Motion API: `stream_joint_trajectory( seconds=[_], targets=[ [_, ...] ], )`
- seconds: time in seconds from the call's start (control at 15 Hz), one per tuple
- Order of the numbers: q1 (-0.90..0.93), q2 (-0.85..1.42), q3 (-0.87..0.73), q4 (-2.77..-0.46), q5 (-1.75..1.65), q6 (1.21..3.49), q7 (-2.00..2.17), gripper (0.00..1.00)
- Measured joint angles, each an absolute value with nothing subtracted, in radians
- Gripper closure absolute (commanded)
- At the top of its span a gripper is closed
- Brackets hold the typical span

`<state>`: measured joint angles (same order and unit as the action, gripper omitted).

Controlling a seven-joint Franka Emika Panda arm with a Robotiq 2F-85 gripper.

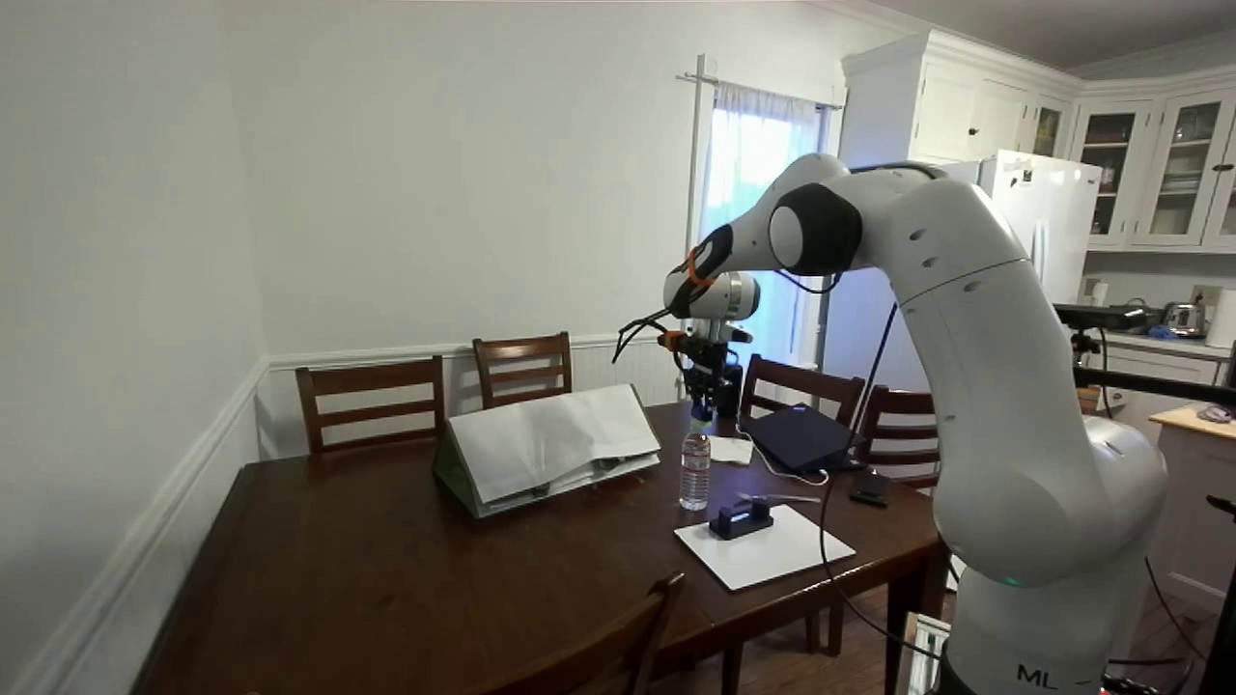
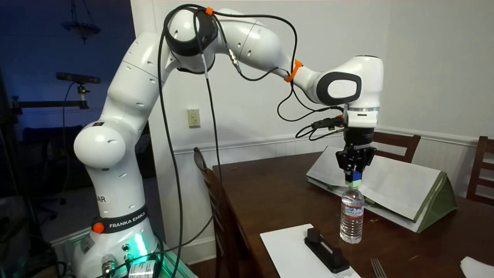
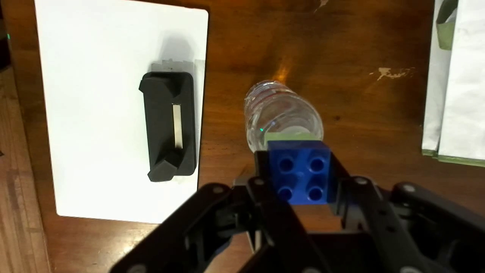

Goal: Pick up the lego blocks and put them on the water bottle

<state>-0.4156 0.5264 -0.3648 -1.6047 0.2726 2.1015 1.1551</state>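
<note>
The clear plastic water bottle (image 1: 694, 475) stands upright on the brown table; it also shows in an exterior view (image 2: 352, 217) and in the wrist view (image 3: 280, 108). My gripper (image 3: 299, 170) is shut on the sides of a blue lego block (image 3: 299, 161). A light green lego block (image 3: 290, 136) is under the blue one. In both exterior views the blue block (image 2: 353, 176) and green block (image 2: 354, 183) are right at the bottle's mouth. I cannot tell whether the green block touches it. The bottle's neck is partly hidden in the wrist view.
A white board (image 3: 94, 125) with a black holder (image 3: 168, 125) lies beside the bottle. A white-and-green folded stand (image 2: 401, 189) is behind it. A fork (image 2: 377, 267) lies near the bottle. A dark laptop (image 1: 803, 437) and chairs (image 1: 372, 398) are around the table.
</note>
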Motion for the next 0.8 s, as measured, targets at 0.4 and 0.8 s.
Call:
stream_joint_trajectory(
  seconds=[0.4, 0.8],
  targets=[
    [-0.415, 0.528, -0.365, -1.605, 0.273, 2.102, 1.160, 0.11],
    [-0.415, 0.530, -0.365, -1.604, 0.272, 2.101, 1.167, 0.00]
  ],
)
